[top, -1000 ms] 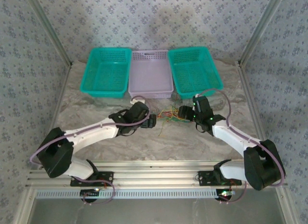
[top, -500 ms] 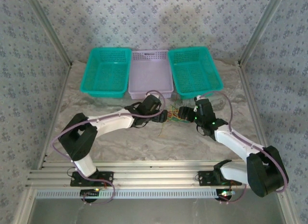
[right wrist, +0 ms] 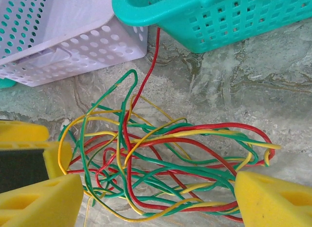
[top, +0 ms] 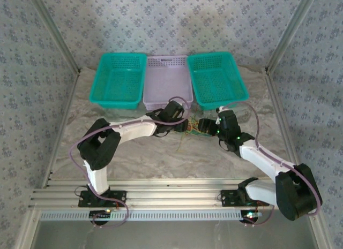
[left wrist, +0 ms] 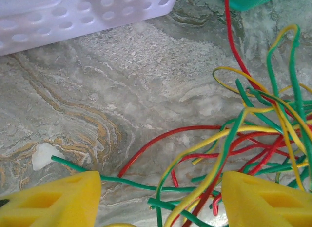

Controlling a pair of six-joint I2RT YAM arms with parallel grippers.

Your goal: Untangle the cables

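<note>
Lying in a loose knot on the marbled table [top: 161, 160], the cables [top: 191, 129] are thin red, green and yellow strands looped through one another, still fully tangled. In the top view the knot sits just at 6 o'clock of the lilac basket [top: 167, 80], which has a teal basket [top: 122, 77] at its 9 o'clock and another teal basket [top: 217, 77] at its 3 o'clock.

The left gripper [top: 181, 127] is at the knot's 9 o'clock edge. Over the last second its arm has moved in a short way from the left. In the left wrist view its yellow fingers [left wrist: 53, 200] stand apart with several strands lying between them, nothing pinched yet.

The right gripper [top: 203, 125] has barely moved and sits at the knot's 3 o'clock. Its jaws stand wide, straddling the bundle [right wrist: 161, 163] without clamping it.

With both grippers now flanking the knot, the likely next step is for the left to take hold of a few strands.
</note>
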